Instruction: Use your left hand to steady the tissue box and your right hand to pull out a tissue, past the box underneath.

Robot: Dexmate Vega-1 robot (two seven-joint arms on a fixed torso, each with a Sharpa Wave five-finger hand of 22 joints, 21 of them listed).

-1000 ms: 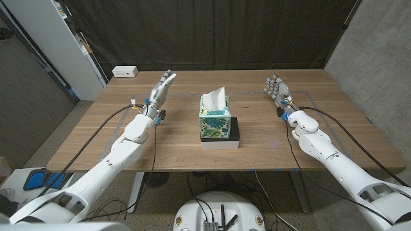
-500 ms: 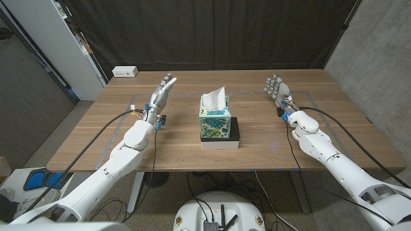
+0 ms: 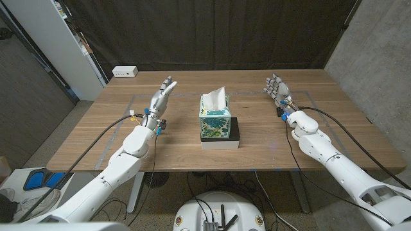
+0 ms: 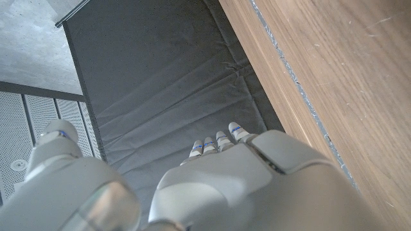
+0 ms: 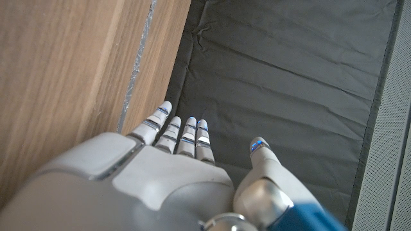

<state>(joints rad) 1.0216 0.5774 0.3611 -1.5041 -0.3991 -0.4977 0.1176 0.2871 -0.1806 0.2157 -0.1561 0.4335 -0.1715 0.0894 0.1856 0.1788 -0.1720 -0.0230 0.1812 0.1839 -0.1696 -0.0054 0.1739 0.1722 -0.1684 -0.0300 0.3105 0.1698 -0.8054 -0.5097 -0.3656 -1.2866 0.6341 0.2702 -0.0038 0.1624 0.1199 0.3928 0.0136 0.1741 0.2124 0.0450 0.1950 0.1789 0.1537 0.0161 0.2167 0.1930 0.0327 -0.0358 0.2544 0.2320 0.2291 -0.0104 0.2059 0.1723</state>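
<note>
1. Tissue box (image 3: pixel 214 113) is seen at table (image 3: pixel 96 138) centre, stacked on a black-and-white box (image 3: pixel 235 133); a tissue (image 3: pixel 216 97) sticks up.
2. Left hand (image 3: pixel 161 95) is held left of it, well apart, fingers extended, nothing gripped.
3. Right hand (image 3: pixel 276 88) is held right, well apart, fingers apart, empty.

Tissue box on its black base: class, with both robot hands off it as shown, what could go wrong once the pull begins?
1. The tissue box stands on a narrow black box. The left hand is open and apart from it, so an unsteadied pull could tip or drag the stack.
2. The tissue sticks up loosely; the right hand, open and well off to the side, may pinch only a corner and tear it.
</note>
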